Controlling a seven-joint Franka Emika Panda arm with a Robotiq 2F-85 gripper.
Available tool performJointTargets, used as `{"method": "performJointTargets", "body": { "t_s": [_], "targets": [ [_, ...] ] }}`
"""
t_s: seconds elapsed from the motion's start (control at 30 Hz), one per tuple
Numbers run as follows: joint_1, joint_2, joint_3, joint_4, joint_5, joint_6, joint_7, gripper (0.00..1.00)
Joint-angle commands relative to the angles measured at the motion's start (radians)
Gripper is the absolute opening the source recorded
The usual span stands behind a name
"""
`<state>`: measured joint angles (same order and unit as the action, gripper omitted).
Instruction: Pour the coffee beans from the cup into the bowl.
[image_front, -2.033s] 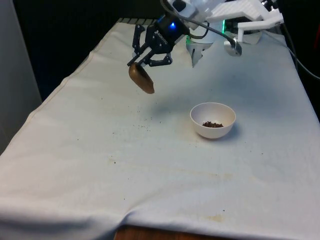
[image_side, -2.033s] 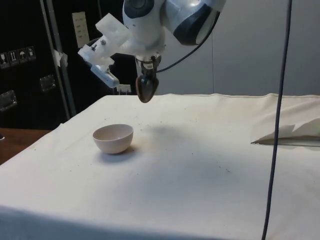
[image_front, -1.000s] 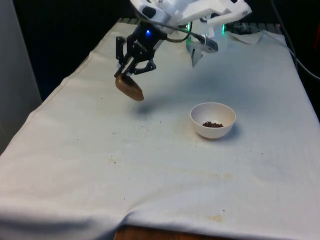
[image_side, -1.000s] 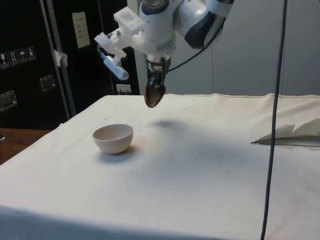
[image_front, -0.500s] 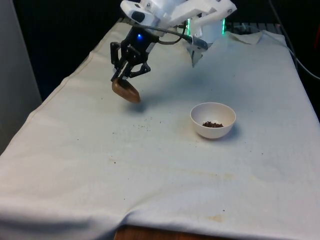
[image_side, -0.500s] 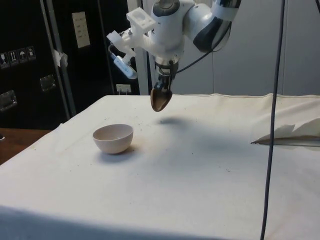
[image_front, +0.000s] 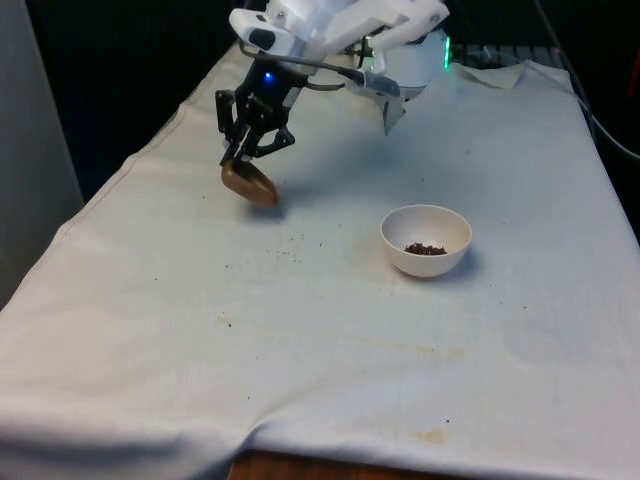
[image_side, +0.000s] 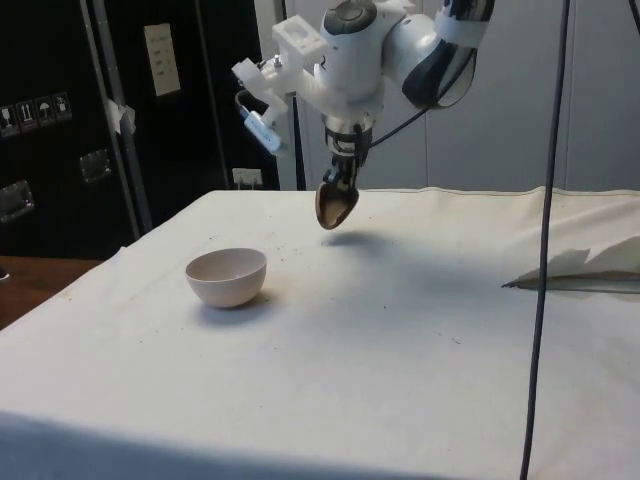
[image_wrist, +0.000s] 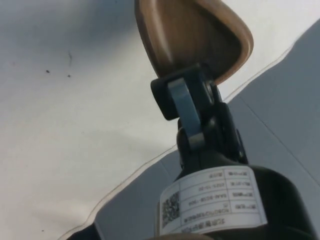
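Even overhead light; white cloth (image_front: 330, 330) bright, not blown out. Black backdrop in front view reads as flat dark. Soft, diffuse shadows: a faint one on the cloth just beside the brown cup (image_front: 249, 184), another under the white bowl (image_side: 227, 276) in side view. Wrist view: near finger (image_wrist: 186, 112) out of focus, cup interior partly in dark shadow, cloth mostly bright, shaded at the upper left.

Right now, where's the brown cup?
The cup is held in the hand, tilted, just above the cloth toward the front view's left. It is well apart from the white bowl holding the beans.
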<state>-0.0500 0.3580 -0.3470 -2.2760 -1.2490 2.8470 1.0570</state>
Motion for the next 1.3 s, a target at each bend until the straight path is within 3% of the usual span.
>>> {"method": "performJointTargets", "body": {
  "t_s": [0.0,0.1,0.13,0.17,0.4,0.43,0.47,0.73,0.77,0.8,1.03,1.07,1.1,1.27],
  "targets": [
    [-0.014,0.005,0.006,-0.011,0.018,0.024,-0.019,0.0],
    [-0.012,0.006,-0.002,-0.018,0.035,0.039,-0.028,0.0],
    [0.0,0.003,-0.009,-0.007,0.017,0.018,-0.011,0.0],
    [-0.011,0.006,-0.004,-0.024,0.048,0.045,-0.031,0.0],
    [-0.013,0.005,-0.007,-0.042,0.086,0.066,-0.037,0.0],
    [0.0,0.005,-0.015,-0.03,0.074,0.051,-0.022,0.0],
    [-0.013,0.006,-0.007,-0.045,0.096,0.073,-0.038,0.0],
    [-0.015,0.017,-0.007,-0.051,0.143,0.104,-0.041,0.0],
    [0.0,0.013,-0.017,-0.041,0.128,0.082,-0.026,0.0],
    [-0.015,0.019,-0.007,-0.052,0.148,0.108,-0.041,0.0],
    [-0.016,0.026,-0.007,-0.06,0.191,0.133,-0.042,0.0],
    [-0.001,0.024,-0.018,-0.047,0.179,0.114,-0.028,0.0],
    [-0.016,0.026,-0.007,-0.062,0.197,0.137,-0.042,0.0],
    [-0.017,0.028,-0.006,-0.073,0.229,0.155,-0.041,0.0]
  ]
}}
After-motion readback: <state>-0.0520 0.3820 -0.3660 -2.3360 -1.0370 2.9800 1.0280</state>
